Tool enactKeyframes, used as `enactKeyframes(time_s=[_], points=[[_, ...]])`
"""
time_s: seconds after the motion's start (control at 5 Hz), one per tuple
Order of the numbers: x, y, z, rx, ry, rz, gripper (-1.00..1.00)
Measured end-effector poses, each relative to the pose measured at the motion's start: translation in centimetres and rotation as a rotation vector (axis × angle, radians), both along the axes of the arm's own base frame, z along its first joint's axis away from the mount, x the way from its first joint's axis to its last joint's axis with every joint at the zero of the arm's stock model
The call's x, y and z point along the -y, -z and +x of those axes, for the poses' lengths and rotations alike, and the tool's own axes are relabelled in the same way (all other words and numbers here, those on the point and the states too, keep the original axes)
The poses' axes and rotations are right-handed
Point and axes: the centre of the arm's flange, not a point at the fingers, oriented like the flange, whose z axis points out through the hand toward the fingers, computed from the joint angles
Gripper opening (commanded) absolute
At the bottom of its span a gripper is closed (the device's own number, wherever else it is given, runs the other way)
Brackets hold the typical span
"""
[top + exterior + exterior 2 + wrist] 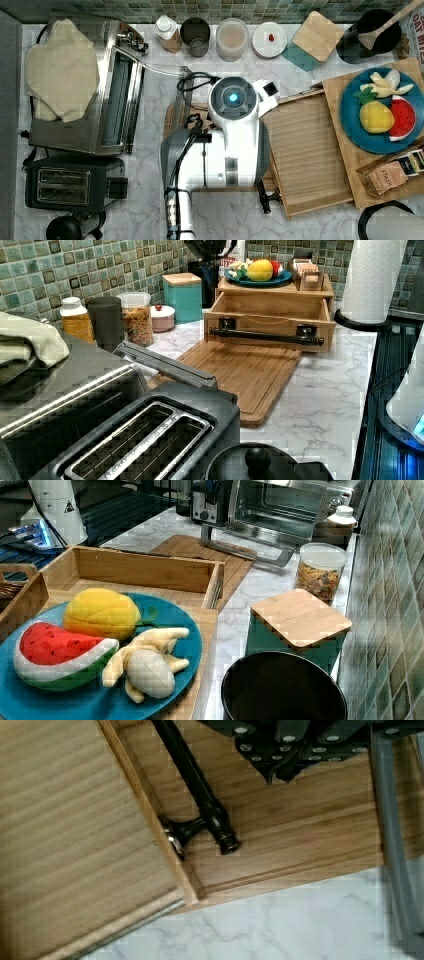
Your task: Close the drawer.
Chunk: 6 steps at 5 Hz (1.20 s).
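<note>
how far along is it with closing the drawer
Nothing looks done yet: the drawer stands pulled out from its box, ribbed bottom exposed. In hand: the end effector hovers above the cutting board beside the drawer's black handle, not touching it. Left: pushing the drawer front all the way in.

Light-wood drawer point(307, 150), ribbed bottom, black bar handle point(264, 336), pulled open, seemingly empty
</note>
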Motion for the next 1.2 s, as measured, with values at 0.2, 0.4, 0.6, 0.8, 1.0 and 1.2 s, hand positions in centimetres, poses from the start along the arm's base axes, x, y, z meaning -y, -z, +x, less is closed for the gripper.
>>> enactKeyframes(time_s=[0.2,0.4,0.6,0.8,1.0,1.2], points=[[-1.6,1.9,-2.1,-0.021,-0.14,0.007,-1.0],[-1.5,3.8,-3.7,-0.047,-0.296,-0.004,-1.0],[-0.9,5.7,-4.2,-0.019,-0.359,0.002,-1.0],[-0.4,7.2,-4.6,-0.008,-0.394,-0.031,-1.0],[-0.5,8.7,-5.6,0.028,-0.41,-0.037,-1.0],[-0.5,10.3,-7.4,0.014,-0.422,-0.036,-1.0]])
